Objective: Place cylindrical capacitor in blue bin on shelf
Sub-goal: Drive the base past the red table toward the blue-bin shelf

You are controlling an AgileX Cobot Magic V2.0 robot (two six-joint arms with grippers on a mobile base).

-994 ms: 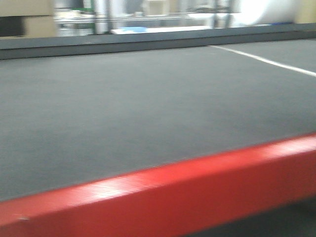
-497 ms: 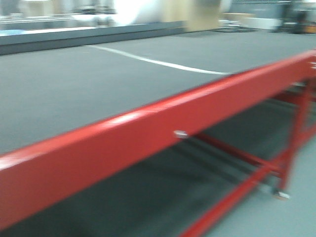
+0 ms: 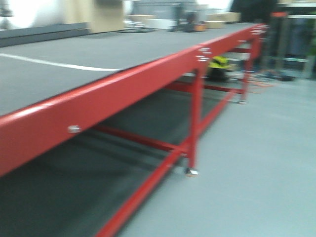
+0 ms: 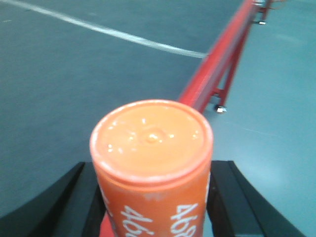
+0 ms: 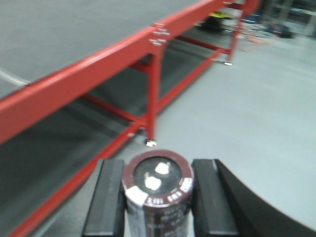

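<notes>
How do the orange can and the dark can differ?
The orange cylinder with white digits has a smooth, dimpled top; the dark brown cylindrical capacitor shows two pale terminals. Orange sits in the left gripper, dark in the right gripper. Both stand upright, clamped.

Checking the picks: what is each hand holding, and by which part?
The right hand clamps the cylindrical capacitor by its sides, top end up; the left hand clamps the orange cylinder by its sides too.

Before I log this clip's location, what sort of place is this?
Likely a workshop or warehouse hall: a long red-framed table, a smooth grey floor, and blurred tan boxes at the far end.
</notes>
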